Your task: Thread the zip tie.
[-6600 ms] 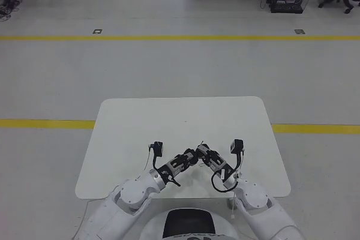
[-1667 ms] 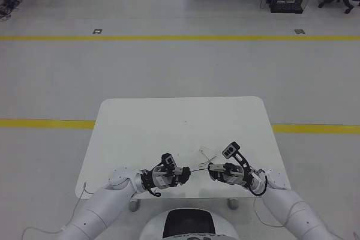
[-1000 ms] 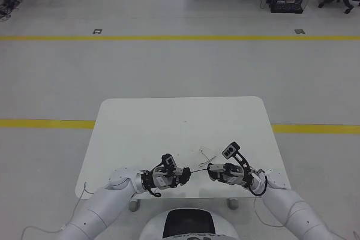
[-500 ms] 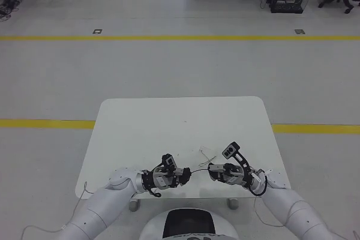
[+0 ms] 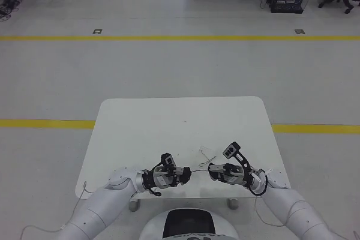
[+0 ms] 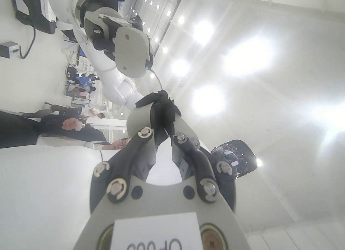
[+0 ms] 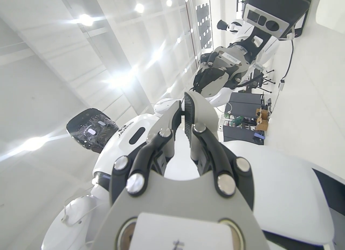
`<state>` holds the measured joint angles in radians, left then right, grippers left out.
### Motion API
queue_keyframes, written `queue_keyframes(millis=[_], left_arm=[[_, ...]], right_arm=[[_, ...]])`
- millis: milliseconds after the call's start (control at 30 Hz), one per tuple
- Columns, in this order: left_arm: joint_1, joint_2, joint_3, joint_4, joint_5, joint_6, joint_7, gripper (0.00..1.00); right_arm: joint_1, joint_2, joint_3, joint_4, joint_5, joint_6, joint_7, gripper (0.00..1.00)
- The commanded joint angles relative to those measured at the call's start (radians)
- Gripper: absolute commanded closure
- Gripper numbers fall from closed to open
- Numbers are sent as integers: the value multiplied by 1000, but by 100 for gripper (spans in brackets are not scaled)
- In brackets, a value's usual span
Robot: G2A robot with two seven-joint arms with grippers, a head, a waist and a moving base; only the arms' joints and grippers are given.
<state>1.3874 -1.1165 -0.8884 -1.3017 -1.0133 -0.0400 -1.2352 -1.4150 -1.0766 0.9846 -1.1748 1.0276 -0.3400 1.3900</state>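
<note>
**Item:** zip tie, dark, thin, a single strip.
**Location:** in the air well above the tabletop, close to its edge nearest the robot, stretched between the two tools.
**Left tool**: fingers pressed together on one end.
**Right tool**: fingers pressed together on the other end.
**Handling (judged):** very light, springy and smooth, likely to slip or twist. Best pinched close to the tip and flat across the head.
**Also:** pale thin strip lying on the tabletop, slightly farther in from that edge.
</note>
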Motion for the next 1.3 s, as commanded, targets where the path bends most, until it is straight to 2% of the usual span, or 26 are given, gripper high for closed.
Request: queue_keyframes(millis=[0, 67, 167, 333, 700, 800, 933, 1000, 1100, 1267], left_arm=[[1, 1, 0, -6, 10, -5, 9, 29], [0, 2, 0, -10, 23, -14, 14, 0], [0, 4, -1, -16, 48, -34, 34, 0], [1, 7, -4, -33, 113, -98, 79, 0], [1, 7, -4, -33, 116, -97, 87, 0], [-2, 8, 9, -55, 200, -96, 181, 0], [1, 9, 18, -80, 267, -96, 268, 0], [8, 9, 19, -93, 294, -97, 336, 0], [22, 9, 13, -112, 276, -132, 360, 0], [22, 9, 13, -112, 276, -132, 360, 0]], right_arm=[[-1, -1, 5, 0, -6, 0, 0, 100], [-2, -1, 9, 0, -13, 0, 0, 100], [-4, -2, 15, 1, -19, 0, 0, 100], [-5, -4, 19, 4, -23, 0, 0, 100], [-3, -6, 21, 2, -17, 0, 0, 100], [-17, -8, 25, -23, -2, 1, -25, 100], [-27, -12, 36, -26, 32, 1, -4, 100], [-29, -15, 35, -21, 45, 3, 0, 100], [-27, -19, 29, -9, 45, 1, 0, 100], [-27, -19, 29, -9, 45, 1, 0, 100]])
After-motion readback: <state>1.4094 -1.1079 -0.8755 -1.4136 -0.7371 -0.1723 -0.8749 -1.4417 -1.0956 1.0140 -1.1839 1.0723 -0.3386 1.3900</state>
